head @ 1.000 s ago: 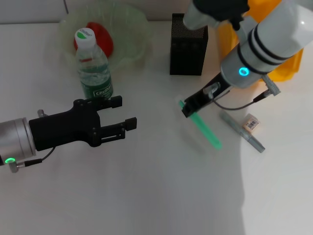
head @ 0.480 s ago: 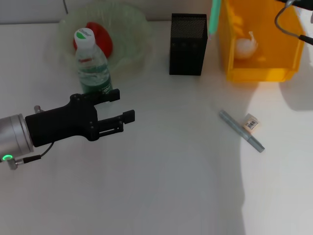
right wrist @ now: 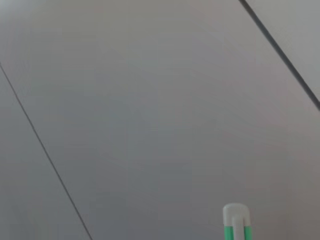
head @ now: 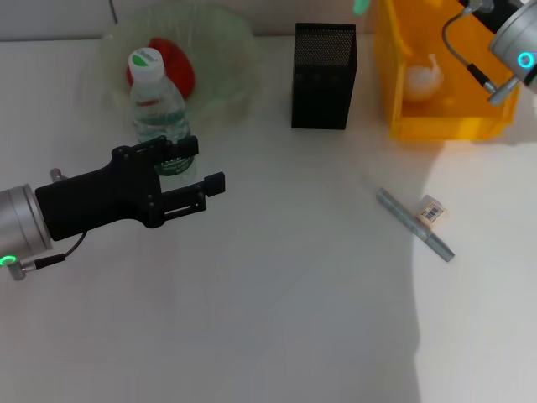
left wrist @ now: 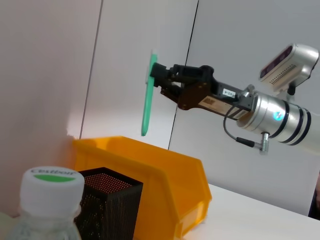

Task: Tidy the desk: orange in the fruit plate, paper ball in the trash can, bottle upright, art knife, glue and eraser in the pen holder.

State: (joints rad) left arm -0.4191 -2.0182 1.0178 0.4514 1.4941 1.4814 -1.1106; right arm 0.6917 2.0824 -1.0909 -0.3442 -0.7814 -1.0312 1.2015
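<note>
Green art knife (left wrist: 148, 95) now lifted off counter (head: 294, 294), clamped in right tool (left wrist: 159, 80), seemingly above pen holder (head: 324, 75); left tool (head: 197, 172) parked, spread.

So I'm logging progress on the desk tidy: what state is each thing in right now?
orange: in the fruit plate
bottle: upright
paper ball: in the trash can
eraser: on the desk
green tool: held above the pen holder
right gripper: shut on it
left gripper: open by the bottle
</note>
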